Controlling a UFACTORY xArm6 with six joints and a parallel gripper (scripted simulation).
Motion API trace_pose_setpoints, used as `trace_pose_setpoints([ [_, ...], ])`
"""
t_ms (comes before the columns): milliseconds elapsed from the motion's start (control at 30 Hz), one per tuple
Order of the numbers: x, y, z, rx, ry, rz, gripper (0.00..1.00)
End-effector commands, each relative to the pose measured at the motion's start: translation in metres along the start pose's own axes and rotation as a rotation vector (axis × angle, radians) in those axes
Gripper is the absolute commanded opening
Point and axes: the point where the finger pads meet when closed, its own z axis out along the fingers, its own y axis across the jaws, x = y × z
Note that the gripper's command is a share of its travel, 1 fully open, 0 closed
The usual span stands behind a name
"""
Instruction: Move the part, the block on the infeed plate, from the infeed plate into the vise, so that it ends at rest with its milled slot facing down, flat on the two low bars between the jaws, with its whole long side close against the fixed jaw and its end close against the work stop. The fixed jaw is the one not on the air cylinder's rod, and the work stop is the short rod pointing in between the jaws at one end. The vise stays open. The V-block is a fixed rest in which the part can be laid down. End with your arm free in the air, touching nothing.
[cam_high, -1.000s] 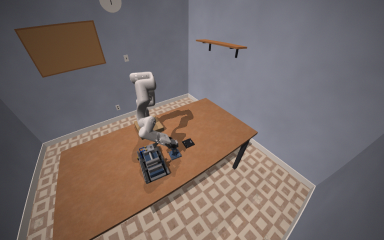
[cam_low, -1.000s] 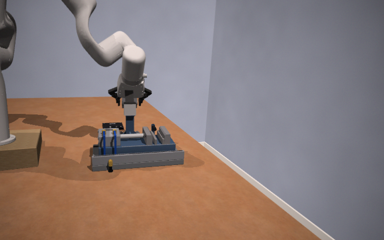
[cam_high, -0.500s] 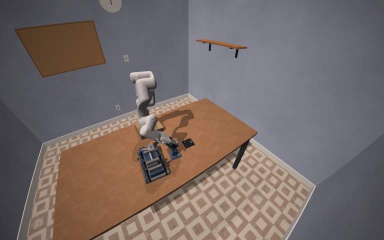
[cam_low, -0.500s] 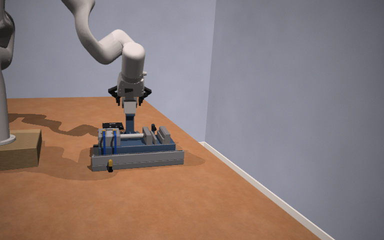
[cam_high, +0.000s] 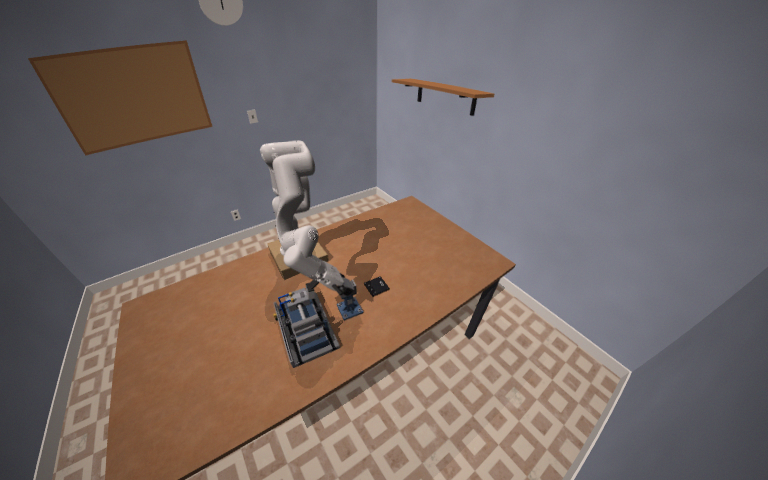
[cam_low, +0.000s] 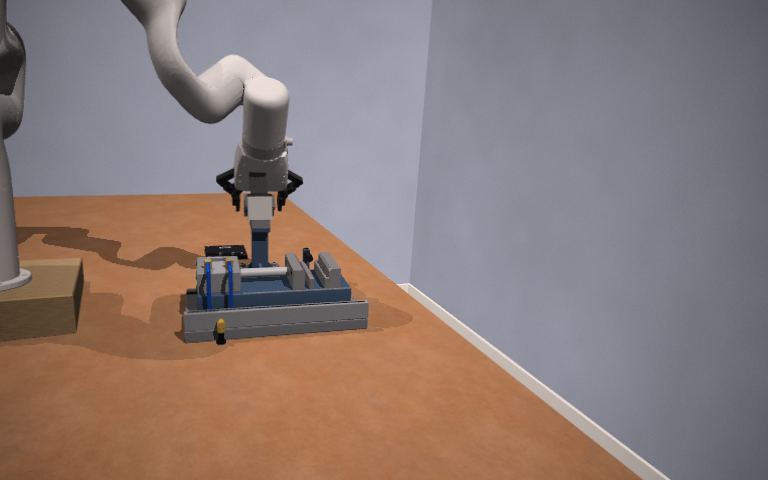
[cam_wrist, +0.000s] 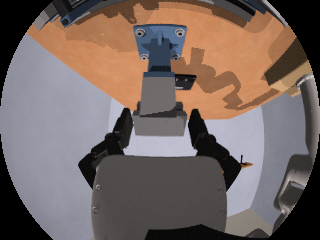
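Brown worktop (cam_low: 396, 407), towards one long edge: the part (cam_wrist: 159, 103) is off the infeed plate (cam_low: 226, 249) and stands on end in the V-block (cam_low: 259, 244), my pincer (cam_low: 258, 204) spread wide about it and gripping nothing, so re-gripping, loading the vise (cam_low: 271, 294) and withdrawal remain, in my judgement.

No words, labels, brand names or numbers can be read in any view. The clock (cam_high: 221, 10) high on the wall is cut off by the picture's edge, and only a hand shows on its face. The board (cam_high: 120, 93) on the wall is plain brown.
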Motion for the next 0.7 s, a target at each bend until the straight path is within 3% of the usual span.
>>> trace_pose_setpoints([
  [0,-0.0012,-0.0012,-0.0011,0.003,0.03,-0.002,0.89],
  [667,-0.0028,-0.0012,-0.0009,0.003,0.175,-0.002,0.89],
])
